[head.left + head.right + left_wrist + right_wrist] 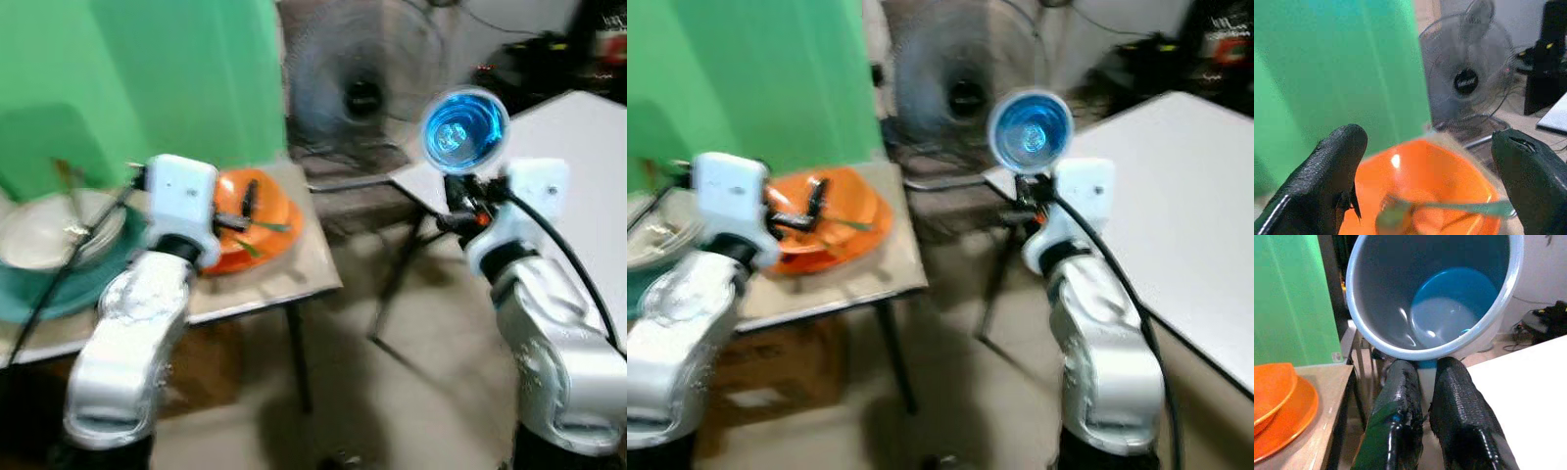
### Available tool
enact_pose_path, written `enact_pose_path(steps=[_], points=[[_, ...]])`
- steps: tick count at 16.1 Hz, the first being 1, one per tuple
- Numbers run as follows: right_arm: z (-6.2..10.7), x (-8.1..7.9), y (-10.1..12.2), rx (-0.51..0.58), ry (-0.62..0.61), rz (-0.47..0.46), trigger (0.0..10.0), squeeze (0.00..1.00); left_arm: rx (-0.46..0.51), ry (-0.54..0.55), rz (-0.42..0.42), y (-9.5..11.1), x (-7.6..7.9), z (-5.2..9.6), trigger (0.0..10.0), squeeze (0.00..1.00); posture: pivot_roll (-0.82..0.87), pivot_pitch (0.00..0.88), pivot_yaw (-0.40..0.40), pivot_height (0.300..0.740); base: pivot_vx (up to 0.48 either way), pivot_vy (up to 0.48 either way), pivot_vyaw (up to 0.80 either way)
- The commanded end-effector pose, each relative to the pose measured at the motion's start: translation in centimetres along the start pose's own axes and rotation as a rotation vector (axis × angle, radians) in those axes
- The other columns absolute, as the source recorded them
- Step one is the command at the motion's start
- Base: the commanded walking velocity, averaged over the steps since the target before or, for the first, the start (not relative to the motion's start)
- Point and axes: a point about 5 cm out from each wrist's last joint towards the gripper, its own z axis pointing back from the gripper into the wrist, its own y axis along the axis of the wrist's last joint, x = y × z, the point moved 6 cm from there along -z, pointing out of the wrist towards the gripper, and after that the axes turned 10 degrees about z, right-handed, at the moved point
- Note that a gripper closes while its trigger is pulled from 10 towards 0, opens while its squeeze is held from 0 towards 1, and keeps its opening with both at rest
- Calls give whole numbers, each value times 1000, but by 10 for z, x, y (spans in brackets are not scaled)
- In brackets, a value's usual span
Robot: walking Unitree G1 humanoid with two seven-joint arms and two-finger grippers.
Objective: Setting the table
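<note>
My right gripper (458, 196) is shut on the lower rim of a blue cup (465, 130), held up in the air between the two tables, its mouth facing me. In the right wrist view both fingers (1400, 401) pinch the cup (1449, 298) wall. My left gripper (240, 213) hangs open just over an orange bowl (260, 230) on the small beige table (294, 279). In the left wrist view the bowl (1420, 181) holds a green fork (1459, 208) between the spread fingers (1327, 181), which grip nothing.
At the far left, a white bowl (44, 230) with utensils rests on a teal plate (59, 294). A white table (588, 137) stands at the right, with a floor gap between the tables. A fan (362, 93) and a green screen (147, 78) stand behind.
</note>
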Motion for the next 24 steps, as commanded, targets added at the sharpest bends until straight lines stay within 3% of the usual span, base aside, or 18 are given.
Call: enact_pose_path(steps=[1,4,9,16,21,24], points=[[-3,1,2,14,12,8,10000,0,2,29,1,1,-7,7,10000,0,-39,17,-20,740,0,0,-781],[-8,1,0,7,14,42,10000,0,2,66,-3,-2,-16,18,10000,0,-30,16,-43,740,0,0,-781],[-7,-4,-11,-42,29,15,10000,0,-2,54,32,-3,-8,21,10000,0,-30,27,-53,740,0,0,-761],[4,-4,-29,-117,-7,24,10000,0,-20,2,25,-6,-2,10,10000,0,-66,39,-1,740,0,0,-742],[5,-5,-31,-142,-6,31,10000,0,-15,-9,33,-5,0,6,10000,0,-72,40,0,740,0,386,-759],[3,-10,-35,-163,2,55,10000,0,-19,-1,28,-6,-4,5,10000,0,-71,41,-1,740,0,393,0]])
